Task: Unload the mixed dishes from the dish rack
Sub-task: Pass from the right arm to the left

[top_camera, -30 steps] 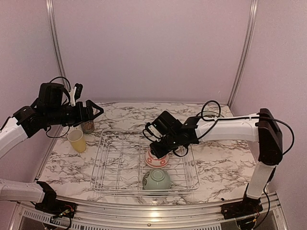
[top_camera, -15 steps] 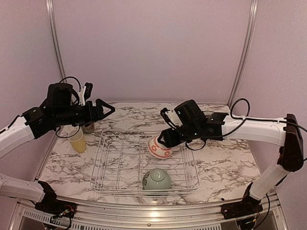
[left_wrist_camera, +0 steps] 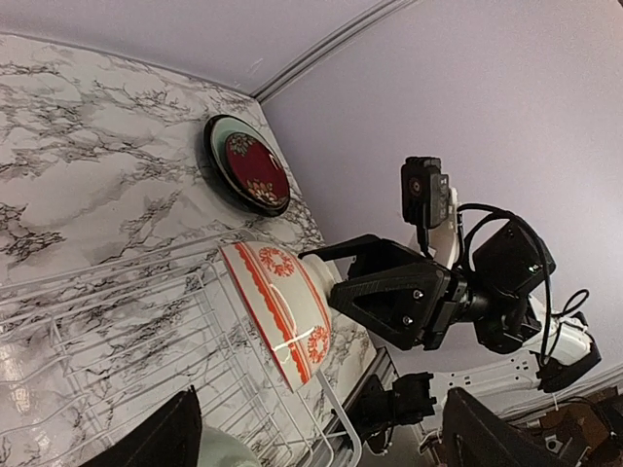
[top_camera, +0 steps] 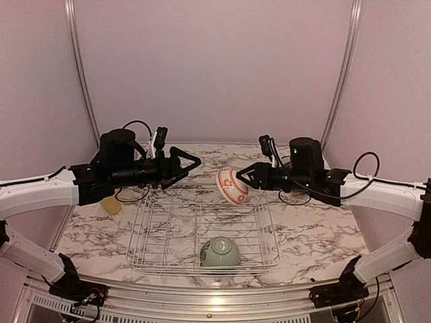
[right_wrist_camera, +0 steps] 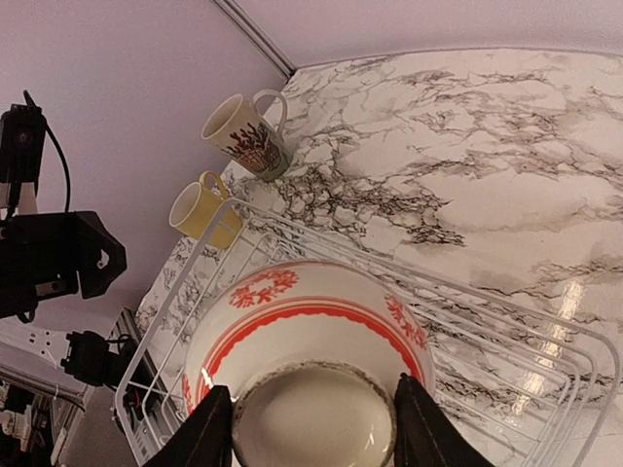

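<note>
Above rack, toward 1 o'clock, red bowl hung tilted, right jaws clamped on its foot ring. Left jaws stood open, empty. Judged glazed, slippery, brittle, moderately heavy; rim offered second hold.

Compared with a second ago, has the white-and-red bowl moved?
Yes. The white-and-red bowl has risen off the floor of the dish rack and now hangs above its far edge, held by the right gripper.

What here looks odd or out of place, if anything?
Only the white-and-red bowl: it hangs tipped on its side in mid-air above the dish rack, pinched at its base by the right gripper. Nothing looks spilled or broken.
</note>
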